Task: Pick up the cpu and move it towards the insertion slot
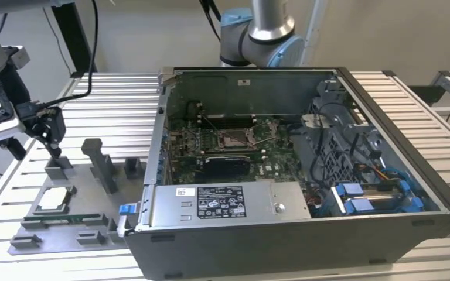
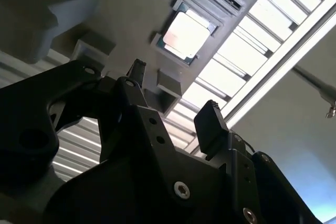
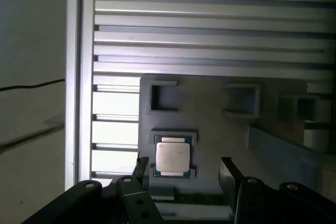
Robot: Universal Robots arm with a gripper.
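Note:
The cpu (image 1: 55,199), a flat silver-topped square, lies in a recess of the grey holder tray (image 1: 30,240) at the exterior view's left. My gripper (image 1: 36,152) hangs open above the tray's far end, well above the cpu and apart from it. In both wrist views the cpu (image 3: 172,157) (image 2: 186,35) lies below, in line with the gap of the gripper (image 3: 184,169) (image 2: 173,90), and nothing is held between the fingers. The insertion slot (image 1: 234,139), a silvery frame with a brownish centre, sits on the motherboard inside the open computer case (image 1: 381,140).
A green memory stick (image 1: 65,218) lies in the tray in front of the cpu. Grey upright posts (image 1: 100,164) rise from the tray between it and the case. The case wall (image 1: 159,134) and the power supply (image 1: 221,202) border the motherboard. A second arm's base (image 1: 256,35) stands behind the case.

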